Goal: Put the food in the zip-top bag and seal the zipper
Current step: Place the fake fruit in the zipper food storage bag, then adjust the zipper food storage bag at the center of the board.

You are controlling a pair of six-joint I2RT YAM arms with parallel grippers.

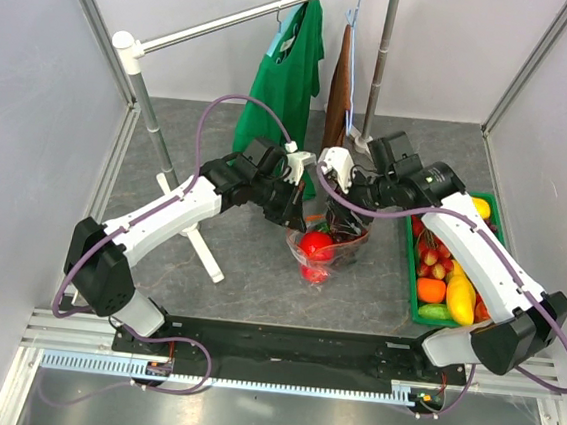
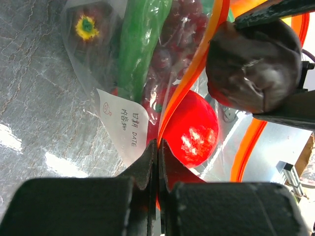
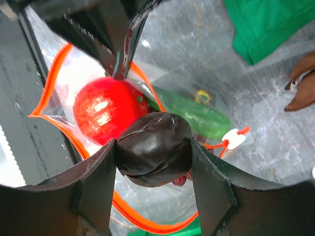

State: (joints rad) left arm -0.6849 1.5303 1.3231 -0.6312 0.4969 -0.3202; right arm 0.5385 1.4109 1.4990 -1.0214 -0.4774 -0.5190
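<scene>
Over the held-open zip-top bag (image 2: 123,123) at the middle of the table (image 1: 257,280), the right pincer (image 3: 153,156) clamps a dark maroon fruit (image 3: 150,141), while the left pincer (image 2: 157,147) is pinched tight on the zipper (image 2: 196,66) rim. Loading is in hand; the next move likely calls for lowering the fruit past the red apple (image 2: 192,130), which crowds the mouth, then letting go. A green tray (image 1: 409,275) of fruit lies near on the right; sealing is not yet done.

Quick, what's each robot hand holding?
Left gripper: closed on the orange-red zipper strip of the clear plastic bag.
Right gripper: closed on a dark maroon round fruit.
</scene>
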